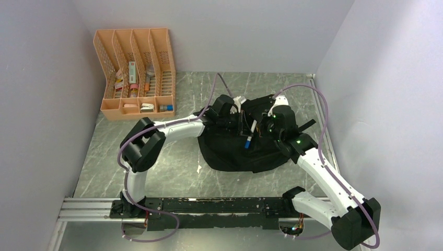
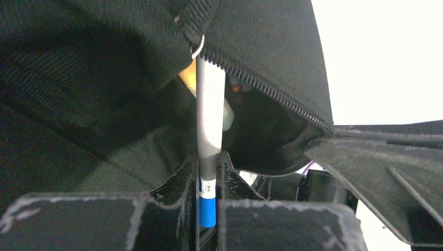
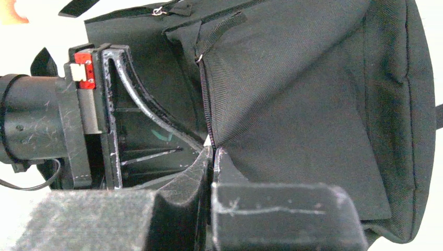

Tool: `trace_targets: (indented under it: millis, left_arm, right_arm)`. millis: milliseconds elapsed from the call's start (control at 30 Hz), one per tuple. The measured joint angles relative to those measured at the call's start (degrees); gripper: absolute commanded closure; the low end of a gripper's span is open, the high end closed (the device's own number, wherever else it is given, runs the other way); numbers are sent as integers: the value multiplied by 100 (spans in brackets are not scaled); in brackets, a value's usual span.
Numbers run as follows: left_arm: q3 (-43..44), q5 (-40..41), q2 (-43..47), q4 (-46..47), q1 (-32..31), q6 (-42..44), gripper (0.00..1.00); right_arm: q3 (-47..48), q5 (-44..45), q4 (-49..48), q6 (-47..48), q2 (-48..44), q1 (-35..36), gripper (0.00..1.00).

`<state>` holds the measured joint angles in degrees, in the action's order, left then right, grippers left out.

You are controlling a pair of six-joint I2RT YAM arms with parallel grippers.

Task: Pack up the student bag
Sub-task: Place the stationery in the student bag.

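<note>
The student bag [image 1: 245,154] lies black and slumped in the middle of the table, its zippered mouth lifted. My left gripper [image 1: 243,129] is shut on a marker [image 1: 251,132] with a pale barrel and a blue end. In the left wrist view the marker [image 2: 210,110] stands upright between the jaws of the left gripper [image 2: 209,163], its far end reaching up under the zipper edge into the student bag [image 2: 104,63]. My right gripper [image 3: 213,152] is shut on the zipper edge of the student bag [image 3: 313,104], holding the flap up; from above, the right gripper [image 1: 268,124] sits over the bag's right side.
An orange mesh desk organiser [image 1: 137,73] with several small items stands at the back left against the wall. Walls close in on the left, back and right. The rail holding the arm bases [image 1: 209,205] runs along the near edge.
</note>
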<state>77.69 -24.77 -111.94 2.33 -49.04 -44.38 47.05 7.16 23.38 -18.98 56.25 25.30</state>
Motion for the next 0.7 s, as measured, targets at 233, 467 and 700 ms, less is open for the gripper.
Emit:
trace_targets:
  millis: [233,467,700]
  left_arm:
    - [345,-2,-214,125,-4,-199,95]
    - [485,24,-391,542,-13,-614,95]
    - [603,273,-706,1062,-37,-1056,95]
  right_arm:
    - [-264,149,-227,-136,-286,0,100]
    - [-264,223,-238,-240,-350,0,100]
    - [-264,-101,-280,-308,-212,-2,100]
